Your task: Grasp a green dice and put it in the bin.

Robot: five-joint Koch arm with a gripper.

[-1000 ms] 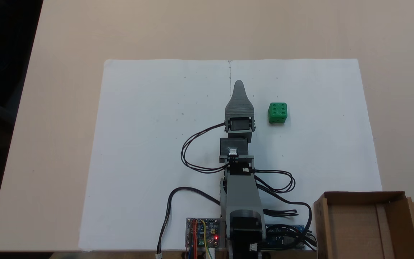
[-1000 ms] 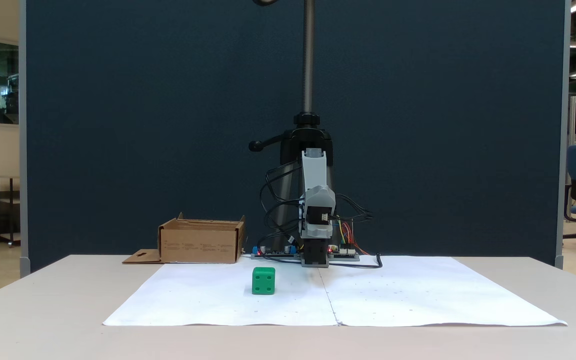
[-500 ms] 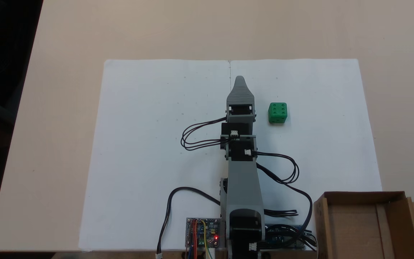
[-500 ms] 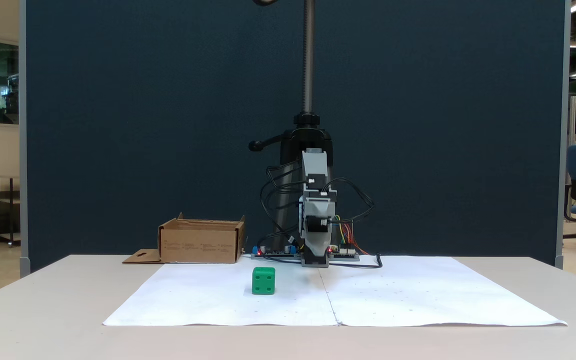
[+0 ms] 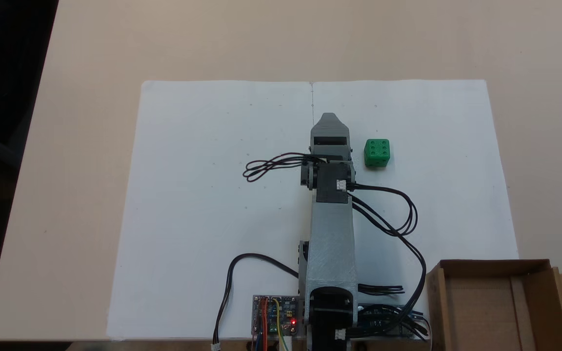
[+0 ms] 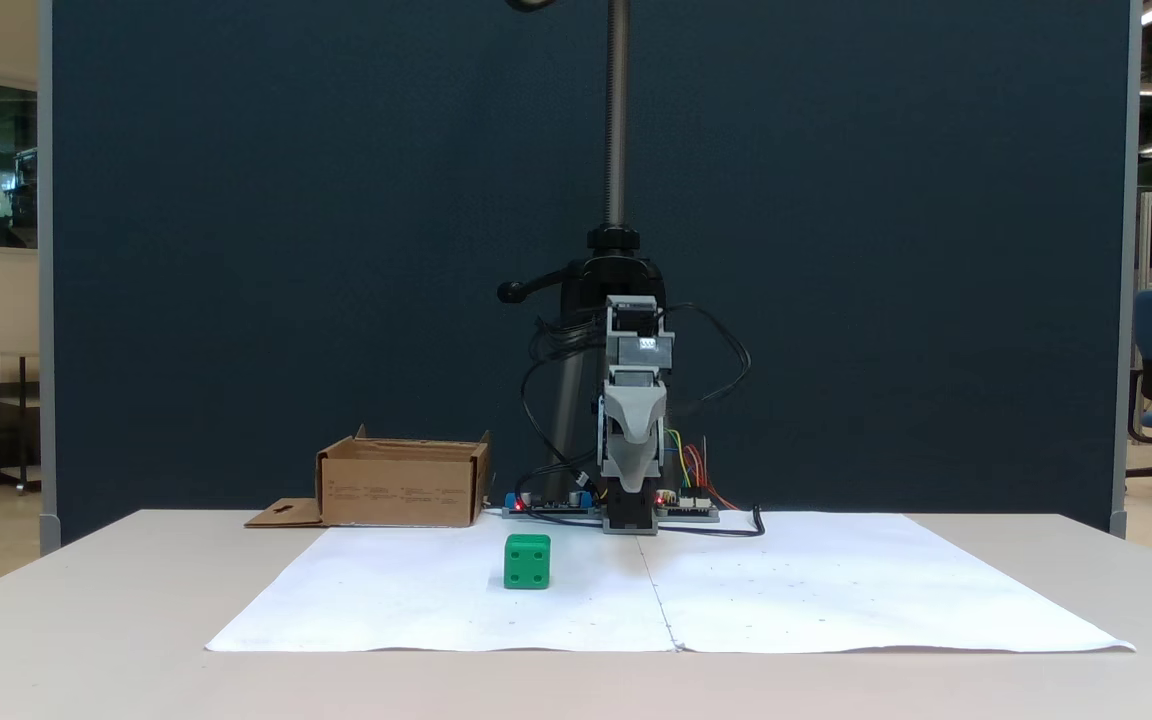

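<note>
The green dice (image 5: 377, 152) rests on the white paper with its six-pip face up, high on the paper in the top view. My grey gripper (image 5: 330, 118) hangs above the paper, just left of the dice in that view and apart from it. Facing the camera, the gripper (image 6: 633, 482) tilts downward; both tapered jaws show, partly open. The bin (image 5: 491, 265), a brown cardboard box with a hang-hole flap, stands beside the arm's base, and the bin (image 6: 401, 487) has nothing showing inside.
A white paper sheet (image 5: 212, 170) covers the middle of the beige table. Black cables (image 5: 403, 219) loop out on both sides of the arm. Circuit boards (image 5: 275, 315) sit by the base. A dark camera stand (image 6: 616, 150) rises behind the arm.
The arm has straightened forward and lifted its wrist, and the gripper now tips down toward the paper. Its tip sits slightly nearer the base. The dice has not moved.
</note>
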